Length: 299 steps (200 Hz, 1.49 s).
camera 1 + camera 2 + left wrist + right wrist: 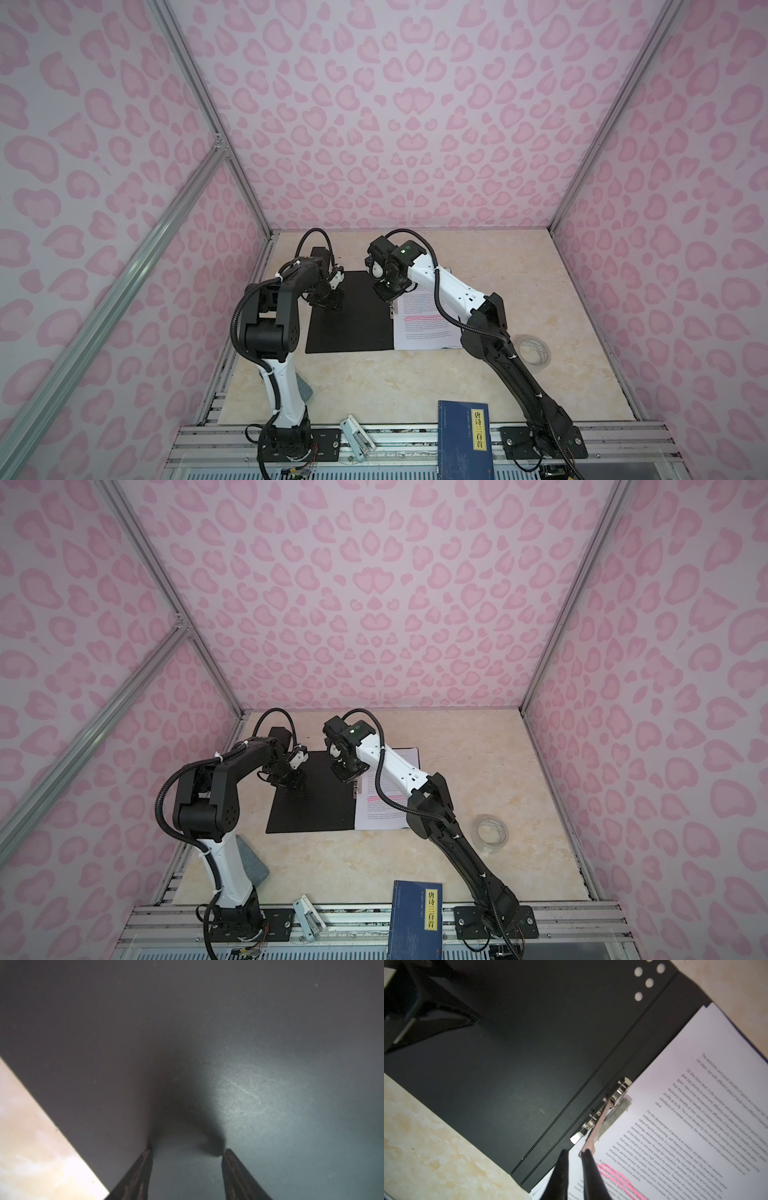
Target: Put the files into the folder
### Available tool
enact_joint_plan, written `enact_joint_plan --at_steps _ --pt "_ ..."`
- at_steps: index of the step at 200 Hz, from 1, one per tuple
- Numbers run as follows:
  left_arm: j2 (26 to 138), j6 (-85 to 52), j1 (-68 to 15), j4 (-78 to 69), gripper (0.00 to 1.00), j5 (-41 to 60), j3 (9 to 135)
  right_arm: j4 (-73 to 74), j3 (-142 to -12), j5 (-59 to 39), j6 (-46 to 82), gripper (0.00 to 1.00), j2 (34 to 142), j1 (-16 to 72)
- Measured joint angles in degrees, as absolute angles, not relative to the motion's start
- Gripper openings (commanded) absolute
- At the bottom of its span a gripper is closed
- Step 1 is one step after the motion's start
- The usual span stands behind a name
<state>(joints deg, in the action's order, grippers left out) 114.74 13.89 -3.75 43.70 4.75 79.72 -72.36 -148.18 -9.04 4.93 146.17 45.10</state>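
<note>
Viewing remotely, I see folder point(351, 320) open, spine twelve-to-six, files point(424, 334) at three; left gripper point(187, 1151) spread, right gripper point(575, 1152) barely parted

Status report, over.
Left gripper open, tips on open black folder. Right gripper nearly closed at metal spine clip, grip unclear. White printed sheets inside it. Nothing blocking.

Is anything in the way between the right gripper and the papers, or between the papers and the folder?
Nothing visible. The papers already lie on the open folder's right half, and the right gripper hangs just over them at the metal spine clip.
</note>
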Motion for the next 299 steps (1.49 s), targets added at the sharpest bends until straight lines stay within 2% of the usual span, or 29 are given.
enact_joint_plan --at_steps 155,299 --pt "114.8 13.9 -3.7 43.7 0.58 4.8 79.7 -74.4 -148.4 -8.8 3.6 0.11 147.7 45.0" --pt "114.8 13.9 -3.7 43.7 0.58 4.8 79.7 -75.9 -148.7 -9.2 3.5 0.09 149.5 45.3"
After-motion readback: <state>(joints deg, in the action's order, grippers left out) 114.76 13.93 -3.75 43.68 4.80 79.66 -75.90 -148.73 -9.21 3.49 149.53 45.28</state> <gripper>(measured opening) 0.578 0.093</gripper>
